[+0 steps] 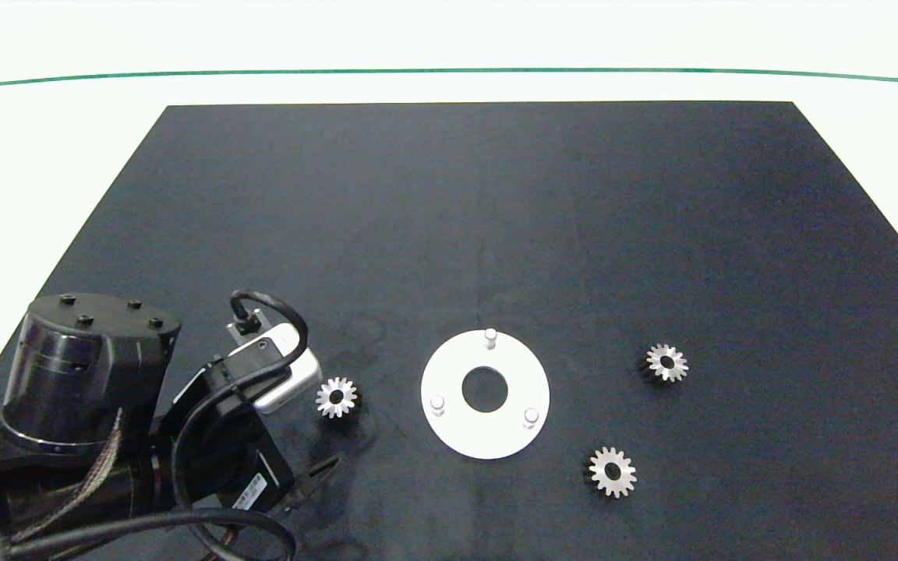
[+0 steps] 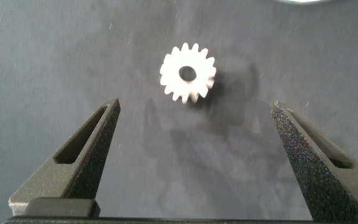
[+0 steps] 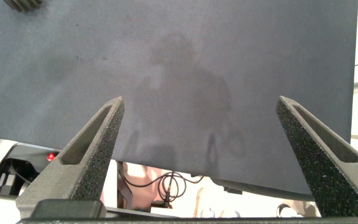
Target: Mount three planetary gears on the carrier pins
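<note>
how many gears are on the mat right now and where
3, all flat on the black mat, none on a peg. One gear lies left of the white disc, by the left gripper; one gear to its right; one gear at lower right.

Head overhead; left wrist close, sharing leftmost gear point(image 1: 336, 396); right wrist mat edge.

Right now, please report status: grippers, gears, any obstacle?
Left gripper open above the left gear. Right gripper open, at mat edge. Three carrier pins bare; all gears on mat. No obstacle.
</note>
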`<move>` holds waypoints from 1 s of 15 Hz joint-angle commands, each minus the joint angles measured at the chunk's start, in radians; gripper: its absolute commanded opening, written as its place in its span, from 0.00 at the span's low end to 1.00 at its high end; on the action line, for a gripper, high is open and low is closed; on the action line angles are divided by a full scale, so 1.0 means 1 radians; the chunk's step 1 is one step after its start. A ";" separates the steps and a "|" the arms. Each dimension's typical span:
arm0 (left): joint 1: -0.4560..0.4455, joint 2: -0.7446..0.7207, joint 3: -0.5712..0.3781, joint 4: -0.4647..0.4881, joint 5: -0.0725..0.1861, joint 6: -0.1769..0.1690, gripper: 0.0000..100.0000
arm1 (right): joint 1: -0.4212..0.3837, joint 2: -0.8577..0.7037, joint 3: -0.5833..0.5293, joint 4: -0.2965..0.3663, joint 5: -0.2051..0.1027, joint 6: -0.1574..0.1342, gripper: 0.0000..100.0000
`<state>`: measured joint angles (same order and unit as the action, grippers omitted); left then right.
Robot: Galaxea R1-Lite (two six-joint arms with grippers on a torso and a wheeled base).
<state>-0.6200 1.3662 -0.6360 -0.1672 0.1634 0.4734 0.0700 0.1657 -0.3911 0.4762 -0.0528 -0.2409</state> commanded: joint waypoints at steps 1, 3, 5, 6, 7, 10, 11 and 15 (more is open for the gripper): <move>-0.006 0.053 -0.007 -0.034 0.001 0.001 1.00 | 0.001 -0.003 -0.003 0.002 -0.001 -0.002 1.00; -0.007 0.085 -0.007 -0.054 0.001 -0.002 1.00 | 0.001 -0.003 -0.003 0.002 -0.002 -0.002 1.00; -0.006 0.117 -0.007 -0.057 0.001 -0.007 1.00 | 0.001 -0.005 -0.008 0.002 -0.004 -0.002 1.00; -0.004 0.126 -0.008 -0.057 0.001 -0.007 1.00 | 0.001 -0.003 -0.011 0.002 -0.004 -0.002 1.00; -0.004 0.129 -0.010 -0.057 0.001 -0.007 1.00 | 0.001 -0.002 -0.012 0.002 -0.004 -0.002 1.00; 0.000 0.143 -0.030 -0.080 0.001 -0.007 1.00 | 0.001 -0.003 -0.015 0.002 -0.006 -0.002 1.00; 0.000 0.146 -0.037 -0.083 0.001 -0.007 1.00 | 0.001 -0.005 -0.014 0.002 -0.006 -0.002 1.00; -0.001 0.179 -0.047 -0.084 -0.001 -0.009 0.99 | 0.001 -0.006 -0.015 0.002 -0.006 -0.002 1.00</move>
<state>-0.6200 1.5321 -0.6802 -0.2504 0.1626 0.4621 0.0702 0.1600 -0.4055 0.4762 -0.0581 -0.2409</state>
